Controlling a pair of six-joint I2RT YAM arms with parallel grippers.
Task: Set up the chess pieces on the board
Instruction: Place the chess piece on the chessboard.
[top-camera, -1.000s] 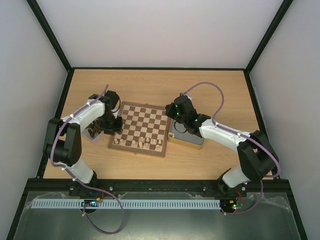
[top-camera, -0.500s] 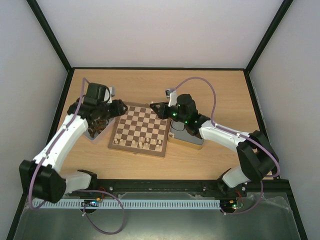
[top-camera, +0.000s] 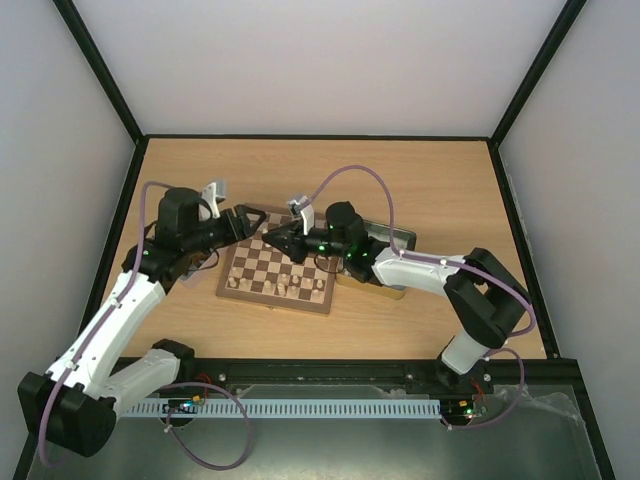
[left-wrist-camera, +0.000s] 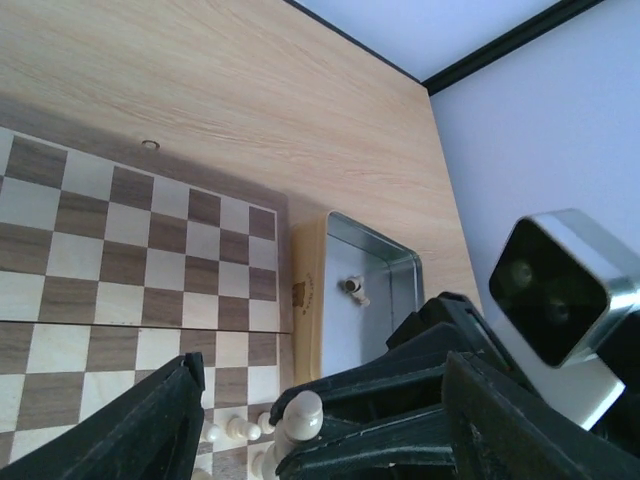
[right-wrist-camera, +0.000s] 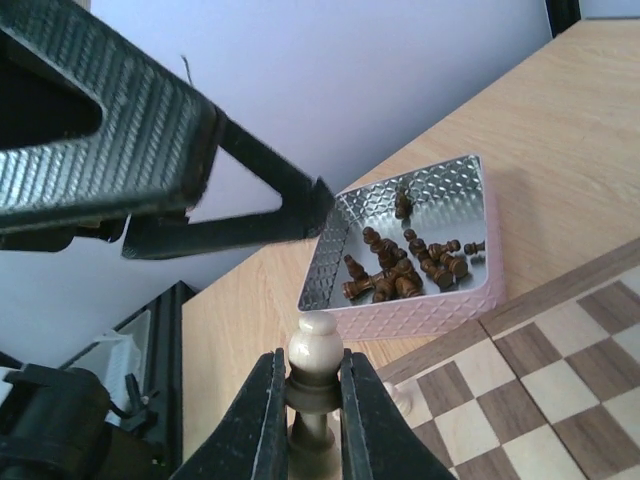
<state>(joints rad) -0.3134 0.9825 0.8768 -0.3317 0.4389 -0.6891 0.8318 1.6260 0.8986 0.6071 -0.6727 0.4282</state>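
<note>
Currently the right gripper (top-camera: 270, 240) clamps a pale pawn (right-wrist-camera: 314, 370), axis upright, over the board (top-camera: 300, 255) corner nearest the far-left corner of the table (top-camera: 440, 180). The left gripper (top-camera: 244, 222), spread wide, faces it just beside.

**Both arms have left the board's edges and met over the board**

A second ago your left fingers (left-wrist-camera: 150, 430) were down at the board's left edge. They have since lifted away, swung right, and now hang spread wide over the board's far-left corner. Your right fingers (right-wrist-camera: 265, 420) were over the board's far-right corner. That arm has stretched left along the board's far edge, reaching across the tin. Its fingers now sit close to the left ones, clamped on an upright pale piece (right-wrist-camera: 316, 352).
</note>
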